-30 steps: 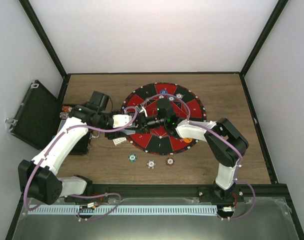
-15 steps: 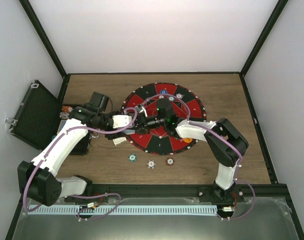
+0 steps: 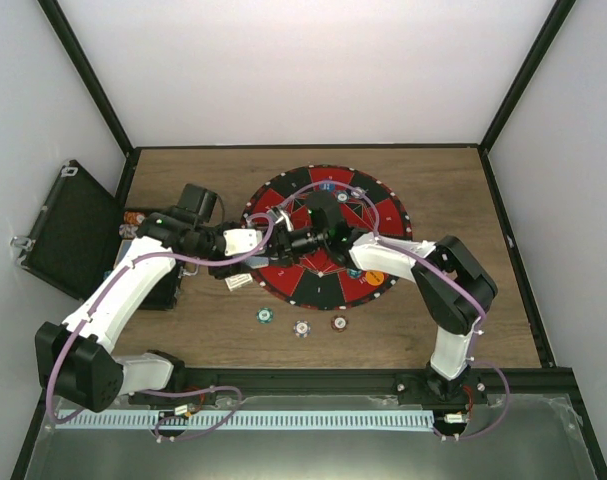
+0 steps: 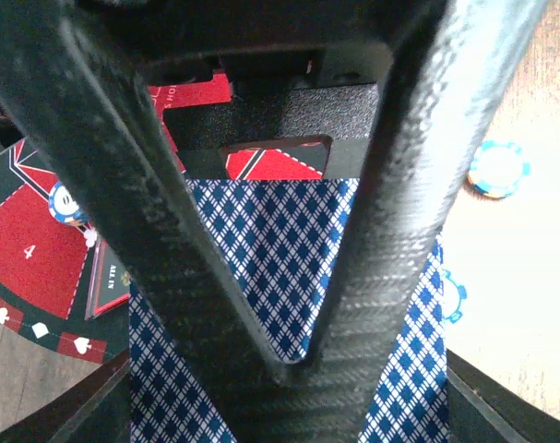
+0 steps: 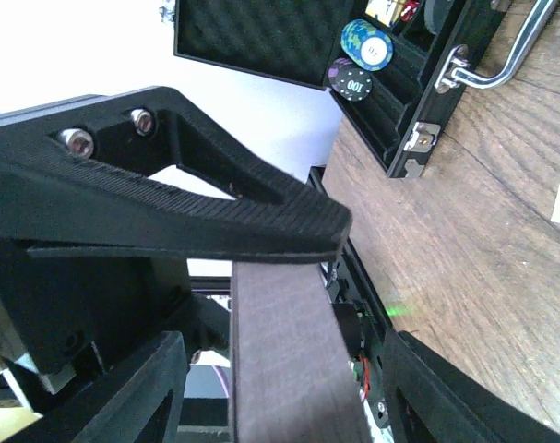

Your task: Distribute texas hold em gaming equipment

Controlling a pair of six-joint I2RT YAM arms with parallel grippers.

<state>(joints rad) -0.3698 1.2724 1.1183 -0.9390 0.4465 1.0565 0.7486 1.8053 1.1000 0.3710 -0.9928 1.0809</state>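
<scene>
My left gripper (image 3: 255,258) (image 4: 293,365) is shut on a stack of blue diamond-backed playing cards (image 4: 280,240) at the left rim of the round mat (image 3: 383,215). The right gripper (image 3: 283,238) (image 5: 353,295) points at it from over the mat with its jaws apart. The stack's grey edge (image 5: 280,360) lies against the left gripper's finger. A blue disc (image 3: 355,272) and an orange disc (image 3: 374,277) lie on the mat's near edge. Three chips (image 3: 301,328) sit on the wood in front. One pale card (image 3: 238,283) lies on the table.
The black case (image 3: 68,230) stands open at the left edge, with chips (image 5: 367,46) in its foam slots. Two more chips (image 3: 326,184) lie on the far side of the mat. Blue chips (image 4: 499,169) show on the wood in the left wrist view.
The right gripper's jaws have opened, and its arm has shifted toward the far side, uncovering the blue and orange discs. The left arm has barely moved.
</scene>
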